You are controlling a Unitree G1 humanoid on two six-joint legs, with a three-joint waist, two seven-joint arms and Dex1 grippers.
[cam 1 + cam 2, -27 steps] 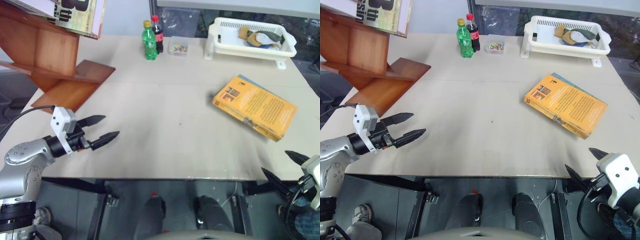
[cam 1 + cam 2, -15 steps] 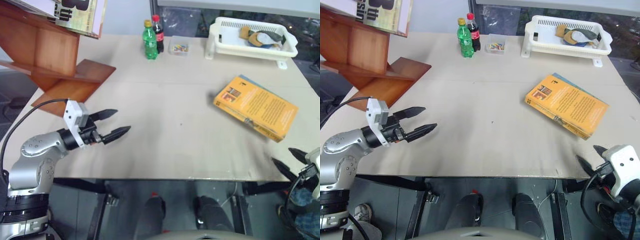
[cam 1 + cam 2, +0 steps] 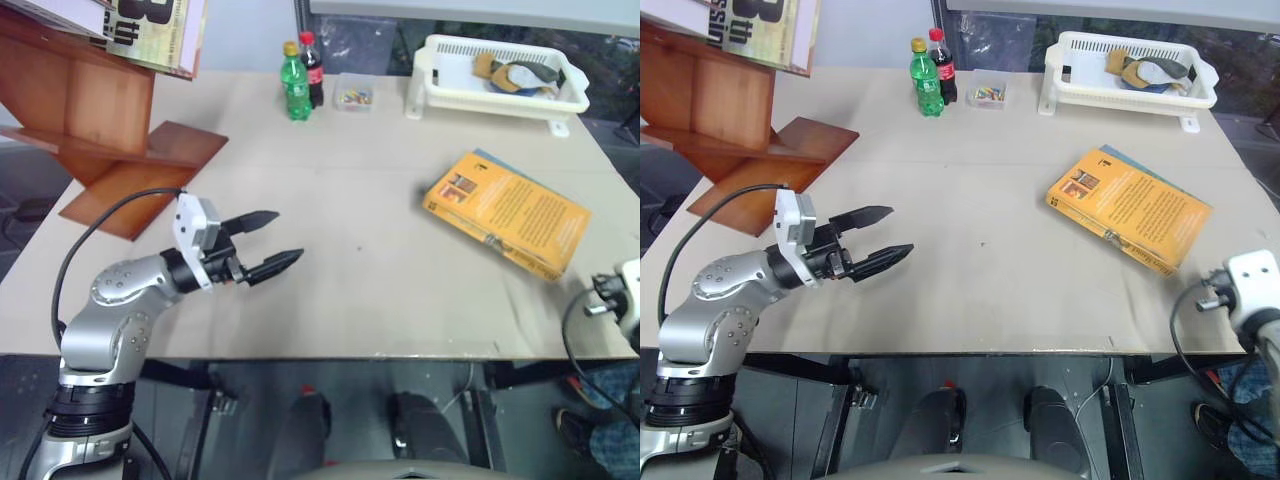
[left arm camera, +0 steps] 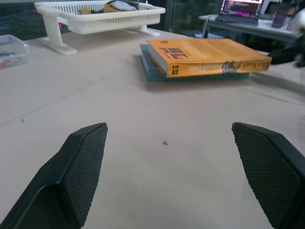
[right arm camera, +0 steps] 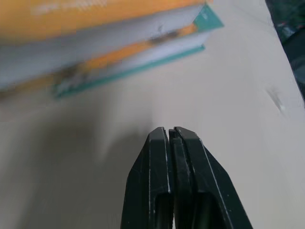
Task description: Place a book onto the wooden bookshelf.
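Forward has come the left gripper [image 3: 265, 244], jaws wide; right gripper [image 5: 171, 136] pressed shut. Book [image 3: 507, 212] lies at three o'clock on the bench [image 3: 350, 190]; approach level, straddling its spine.

left tool [image 3: 275, 243] advanced, right tool [image 5: 171, 136] closed

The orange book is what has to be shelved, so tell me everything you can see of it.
The book is a thick orange-yellow paperback with small pictures near one corner, dark text across the cover and white page edges. It lies flat and closed, cover up, askew to the table's edges, on the right side of the pale table. It rests on top of a thinner teal book, whose edge and corner peek out beneath it. Nothing else touches it: the open left gripper and the shut right gripper are both clear of it.
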